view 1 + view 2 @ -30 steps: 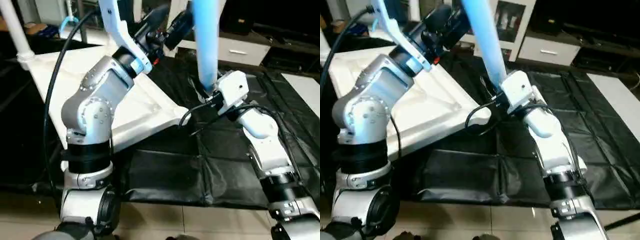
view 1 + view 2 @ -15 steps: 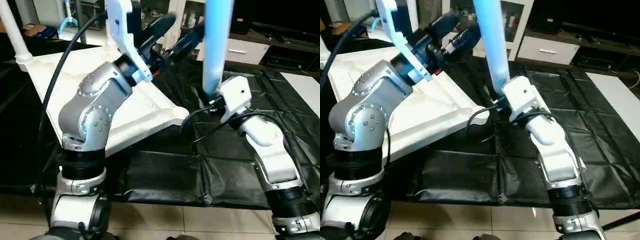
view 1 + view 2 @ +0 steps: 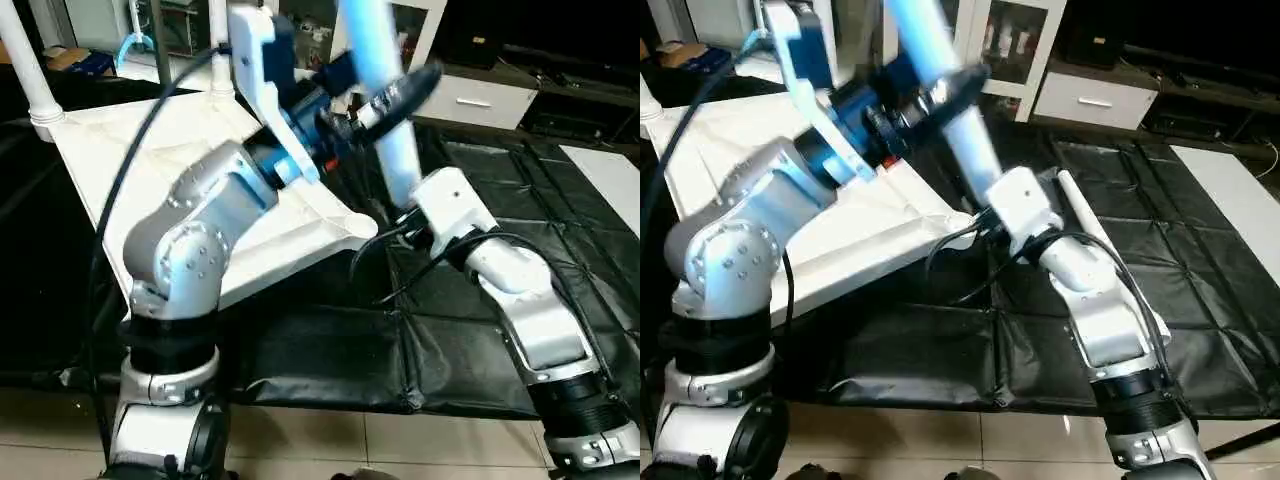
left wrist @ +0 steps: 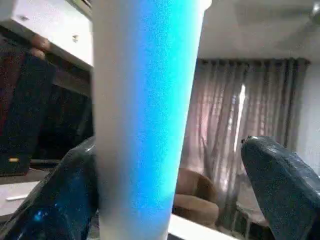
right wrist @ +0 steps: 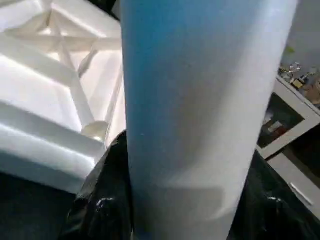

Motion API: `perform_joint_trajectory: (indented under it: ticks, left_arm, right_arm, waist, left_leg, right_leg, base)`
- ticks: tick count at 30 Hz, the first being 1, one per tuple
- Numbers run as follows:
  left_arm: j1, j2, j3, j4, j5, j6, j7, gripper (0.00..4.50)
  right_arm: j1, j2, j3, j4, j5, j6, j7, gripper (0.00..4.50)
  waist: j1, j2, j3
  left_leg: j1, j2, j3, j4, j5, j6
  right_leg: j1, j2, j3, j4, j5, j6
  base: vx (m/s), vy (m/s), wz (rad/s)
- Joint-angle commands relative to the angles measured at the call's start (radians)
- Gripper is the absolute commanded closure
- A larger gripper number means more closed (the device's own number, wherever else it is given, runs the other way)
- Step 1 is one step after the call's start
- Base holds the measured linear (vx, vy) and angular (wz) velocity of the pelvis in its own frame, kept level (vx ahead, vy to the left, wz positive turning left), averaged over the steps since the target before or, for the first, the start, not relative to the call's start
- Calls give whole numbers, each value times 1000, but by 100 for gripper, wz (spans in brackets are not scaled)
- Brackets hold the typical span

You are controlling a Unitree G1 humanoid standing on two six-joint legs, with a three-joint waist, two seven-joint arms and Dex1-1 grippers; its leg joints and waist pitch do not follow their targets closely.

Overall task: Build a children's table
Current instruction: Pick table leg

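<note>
Right gripper (image 5: pixel 180 200) clamps my long tapered white tube leg (image 3: pixel 385 110) near its lower end, tilted above the white plastic ribbed tabletop (image 3: pixel 130 150). My left gripper (image 4: pixel 170 200) stands spread around the same leg, one finger (image 4: pixel 285 190) clear of it.

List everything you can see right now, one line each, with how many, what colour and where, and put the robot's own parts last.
tabletop: one, white, upside down on the black cover, ribbed underside up, on the robot's left.
fitted legs: two, white, standing in the tabletop's far corner sockets.
held leg: one, white, tilted, gripped near its lower end by the right tool.
loose leg: one, white, lying on the black cover beside the right arm.
black cover: one, over the work surface.
cabinet: one, white, behind the work surface.
left tool: one, black fingers open on either side of the held leg.
right tool: one, black fingers shut on the held leg.
</note>
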State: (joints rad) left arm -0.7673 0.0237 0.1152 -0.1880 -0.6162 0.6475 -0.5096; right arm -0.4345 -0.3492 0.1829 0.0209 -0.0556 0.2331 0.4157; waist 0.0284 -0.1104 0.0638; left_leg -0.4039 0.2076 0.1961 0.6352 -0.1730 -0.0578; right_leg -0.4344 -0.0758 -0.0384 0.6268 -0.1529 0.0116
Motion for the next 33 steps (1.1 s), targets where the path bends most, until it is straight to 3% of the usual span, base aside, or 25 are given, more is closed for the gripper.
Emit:
perform_joint_trajectory:
  ticks: [1, 3, 6, 11, 16, 20, 21, 24, 32, 33]
  left_arm:
    - [-42, -12, 19, 27, -1, -30, 39, 0]
    - [-54, -2, 38, 48, 9, -47, 56, 0]
    - [-59, -2, 62, 74, -4, -47, 60, 38]
    - [-52, 16, 40, 63, 14, -37, 56, 81]
    - [-52, 22, 24, 63, -5, -48, 39, 127]
    - [-56, 30, 22, 62, -4, -66, 17, 150]
    - [-54, 42, 5, 58, 22, -87, 10, 170]
    - [-52, 51, -21, 51, 77, -154, 3, 173]
    - [-64, 36, -13, 32, 70, -209, 1, 243]
    - [-64, 35, -14, 31, 70, -212, -2, 252]
  right_arm:
    - [7, -13, -3, -25, -11, 20, 1, 264]
    - [5, -12, -8, -24, -9, 28, -8, 264]
    - [1, -3, -17, -28, -5, 34, -14, 264]
    - [-3, 4, -22, -35, -10, 37, -17, 264]
    - [-4, -1, -17, -38, -12, 42, -18, 264]
    - [-13, -3, -15, -32, -17, 32, -17, 264]
    - [-16, -3, -15, -30, -20, 30, -18, 264]
    - [-23, -5, -16, -26, -29, 24, -22, 264]
    - [-34, -4, -17, -23, -39, 10, -33, 264]
    - [-34, -4, -16, -24, -40, 9, -33, 229]
  waist:
    - [-6, 8, -74]
    - [-6, 8, -75]
    - [-6, 7, -75]
    - [-4, 16, -77]
    - [-3, 15, -77]
    - [-4, 15, -75]
    - [-4, 16, -75]
    - [-5, 14, -74]
    - [-5, 16, -75]
    - [-5, 15, -75]
  left_leg:
    - [27, 12, -13, -75, -300, -47]
    - [27, 13, -14, -76, -297, -48]
    - [27, 12, -12, -75, -292, -47]
    - [29, 15, -14, -77, -284, -50]
    - [29, 15, -12, -78, -280, -52]
    - [30, 14, -13, -79, -301, -56]
    - [30, 15, -14, -79, -305, -57]
    - [30, 16, -15, -80, -308, -57]
    - [30, 15, -14, -79, -305, -61]
    - [29, 15, -14, -79, -306, -61]
  right_leg:
    - [39, -30, 25, -91, -377, -57]
    - [41, -32, 24, -89, -368, -57]
    - [40, -31, 25, -89, -355, -63]
    - [41, -32, 26, -82, -307, -87]
    - [44, -32, 27, -80, -282, -99]
    - [43, -33, 26, -84, -319, -91]
    - [43, -33, 26, -84, -324, -90]
    - [41, -33, 26, -88, -338, -78]
    - [42, -33, 27, -83, -318, -84]
    - [42, -33, 27, -83, -318, -85]
  base:
    - [0, 0, 0]
    - [0, 0, 0]
    - [0, 0, 0]
    - [0, 0, 0]
    - [0, 0, 0]
    - [0, 0, 0]
    - [0, 0, 0]
    - [0, 0, 0]
    - [0, 0, 0]
    - [0, 0, 0]
